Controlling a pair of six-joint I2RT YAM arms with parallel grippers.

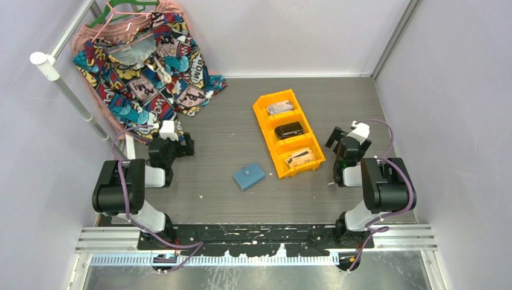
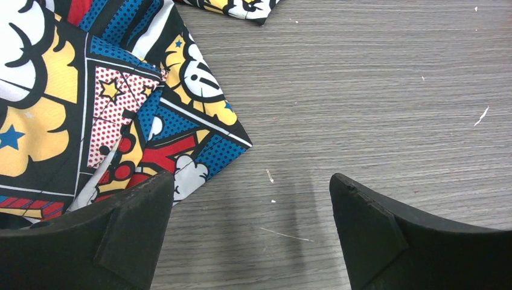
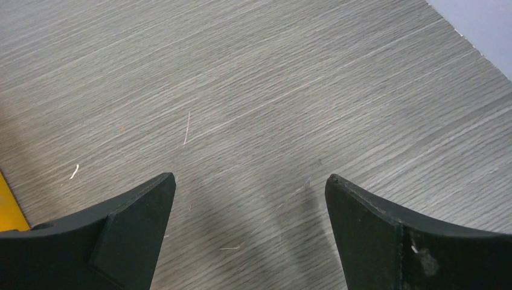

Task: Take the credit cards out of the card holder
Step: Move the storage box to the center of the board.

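1. Left tool (image 2: 250, 181) is spread and empty; a patterned shirt (image 2: 90, 121) passes partly behind its left finger.
2. Right tool (image 3: 250, 178) is spread and empty above the tabletop (image 3: 272, 78); a sliver of yellow bin (image 3: 9, 211) shows leftward.
3. Card holder (image 1: 249, 176) lies shut between both tools, its contents hidden and its long axis slanting toward the yellow bin.

High rear overview; both wrist views close above table (image 1: 229, 139)

You couldn't name the tiny items in the orange bin (image 1: 300, 169); the shut card holder (image 1: 249, 176) hid its inside.
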